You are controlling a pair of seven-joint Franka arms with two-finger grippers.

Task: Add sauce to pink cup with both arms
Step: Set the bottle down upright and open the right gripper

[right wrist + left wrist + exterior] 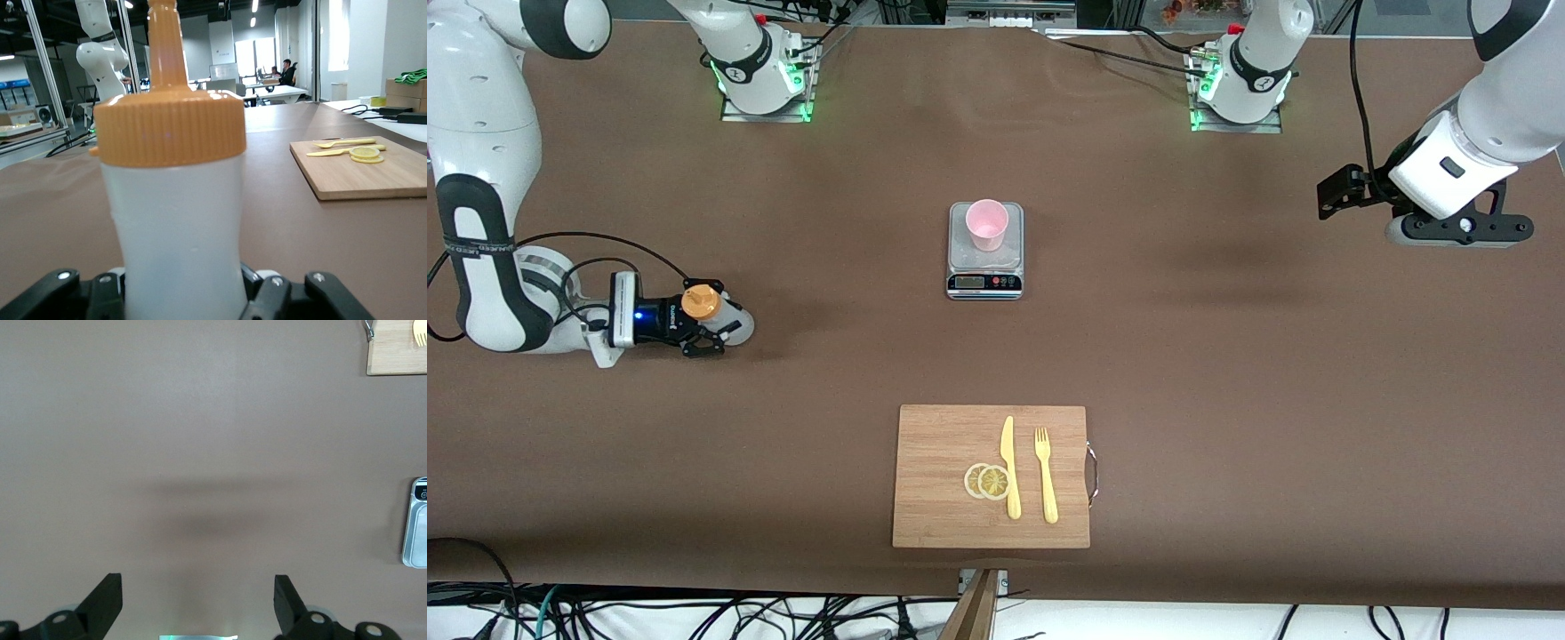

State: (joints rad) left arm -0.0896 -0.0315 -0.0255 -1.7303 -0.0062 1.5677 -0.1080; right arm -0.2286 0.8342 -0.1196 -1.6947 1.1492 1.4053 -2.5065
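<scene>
The right gripper [710, 331] has its jaws clamped on the sauce bottle [704, 307], which stands upright low over the table [1227, 356] at the right arm's end, well apart from the pink cup [987, 223] sitting on the kitchen scale [984, 267]. The left gripper [198, 600] hangs with jaws wide apart over bare table at its own end, waiting. The step in hand looks like setting the bottle back down; next the bottle must be released onto the table. Only the right wrist view shows the orange cap [170, 127] close; only the front view shows the cutting board [943, 444] whole.
</scene>
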